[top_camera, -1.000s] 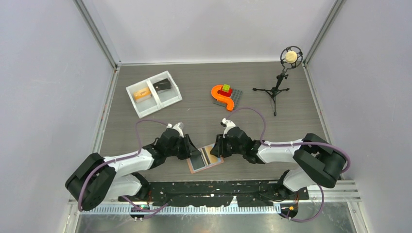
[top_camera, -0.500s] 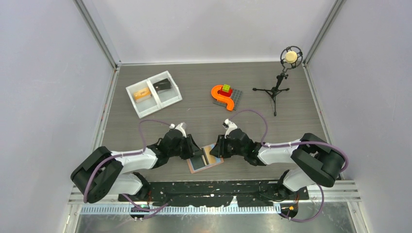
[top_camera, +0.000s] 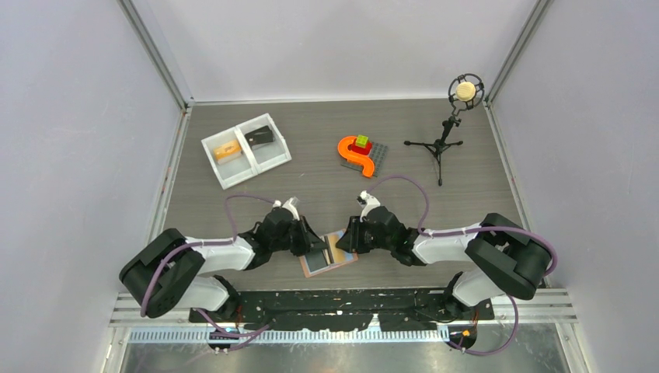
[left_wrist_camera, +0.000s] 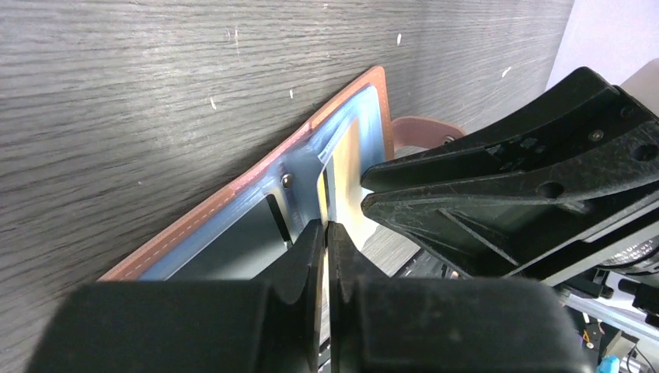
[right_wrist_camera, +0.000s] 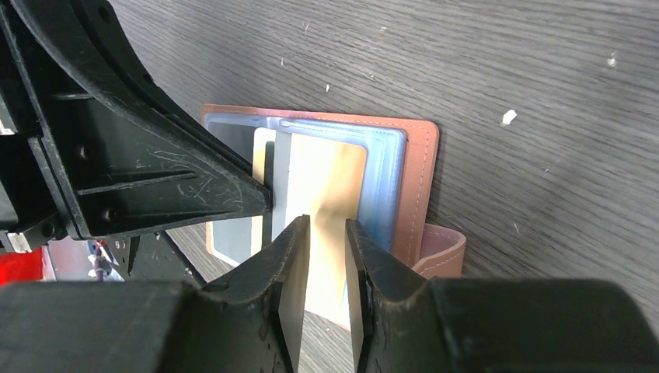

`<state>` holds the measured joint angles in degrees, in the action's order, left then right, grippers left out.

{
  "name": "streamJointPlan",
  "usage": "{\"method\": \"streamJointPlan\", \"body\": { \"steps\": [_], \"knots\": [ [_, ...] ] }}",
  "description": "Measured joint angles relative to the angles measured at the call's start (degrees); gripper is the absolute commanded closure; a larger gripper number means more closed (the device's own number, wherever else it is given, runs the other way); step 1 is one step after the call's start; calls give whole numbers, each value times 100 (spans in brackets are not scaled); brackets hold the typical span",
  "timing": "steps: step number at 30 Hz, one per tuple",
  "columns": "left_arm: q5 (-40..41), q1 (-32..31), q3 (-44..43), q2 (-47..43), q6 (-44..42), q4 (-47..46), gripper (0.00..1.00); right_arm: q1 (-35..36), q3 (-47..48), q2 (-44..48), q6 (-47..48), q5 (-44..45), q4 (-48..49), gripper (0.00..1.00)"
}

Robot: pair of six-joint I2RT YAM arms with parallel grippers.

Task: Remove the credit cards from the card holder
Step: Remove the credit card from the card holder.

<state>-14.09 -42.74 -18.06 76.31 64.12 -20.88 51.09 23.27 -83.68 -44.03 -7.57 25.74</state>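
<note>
The card holder (top_camera: 325,268) lies spread open near the table's front edge, salmon-brown outside (right_wrist_camera: 421,179) with light blue pockets (left_wrist_camera: 233,225) and a side tab (right_wrist_camera: 444,247). My left gripper (top_camera: 317,249) is over its middle fold, shut (left_wrist_camera: 325,227) on the thin edge of a credit card (left_wrist_camera: 326,183) that stands up from the pockets. In the right wrist view this card looks cream (right_wrist_camera: 281,175). A pale cream card (right_wrist_camera: 330,175) lies in the right-hand pocket. My right gripper (top_camera: 346,240) is over that half, jaws a narrow gap apart (right_wrist_camera: 325,223), nothing between them.
A white two-compartment tray (top_camera: 246,150) with a tan and a dark object stands at the back left. An orange curved piece with small blocks on a grey plate (top_camera: 359,152) is at the back middle. A microphone on a tripod (top_camera: 444,138) is at the back right.
My left gripper has moved slightly right, at the holder's middle. The right gripper has barely moved.
</note>
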Motion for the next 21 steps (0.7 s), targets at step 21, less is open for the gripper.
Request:
{"method": "streamJointPlan", "body": {
  "steps": [21],
  "knots": [
    [708, -7, 33, -1945, 87, 2090, 100, -15, 214, 120, 109, 205, -575, 69]
  ]
}}
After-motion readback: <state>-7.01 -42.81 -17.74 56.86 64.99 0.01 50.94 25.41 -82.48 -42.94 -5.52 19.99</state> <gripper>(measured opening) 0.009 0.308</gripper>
